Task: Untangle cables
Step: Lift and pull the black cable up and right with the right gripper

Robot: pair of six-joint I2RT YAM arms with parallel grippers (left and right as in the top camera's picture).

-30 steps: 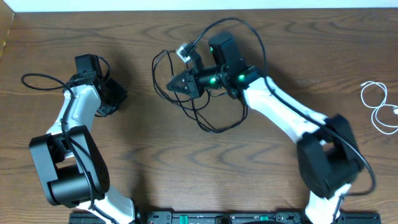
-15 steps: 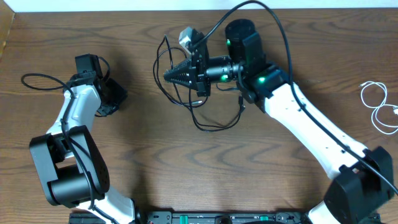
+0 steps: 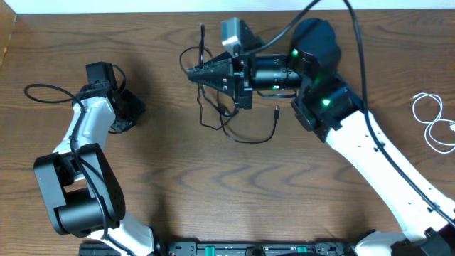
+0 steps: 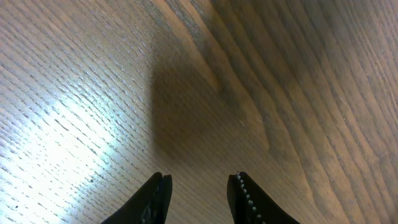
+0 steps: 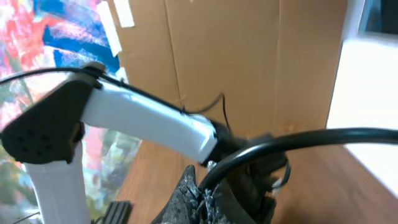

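Note:
The black cable (image 3: 249, 140) hangs from my right gripper (image 3: 190, 70), which is raised above the back middle of the table and points left. Its loose loops trail down to the wood below the gripper. In the right wrist view the jaws (image 5: 208, 190) are shut on this black cable (image 5: 292, 138), which curves away to the right. The white cable (image 3: 429, 133) lies coiled on its own at the far right edge, apart from the black one. My left gripper (image 3: 135, 110) sits low at the left, open and empty (image 4: 199, 186) over bare wood.
The left arm's own thick black wire (image 3: 43, 89) loops in the air beside the arm at the far left. The left arm's white link (image 5: 149, 121) shows in the right wrist view, with cardboard boxes (image 5: 249, 56) behind it.
My right gripper has risen and shifted toward the back of the table, drawing the black cable up so that less of it lies on the wood. The left arm has not moved.

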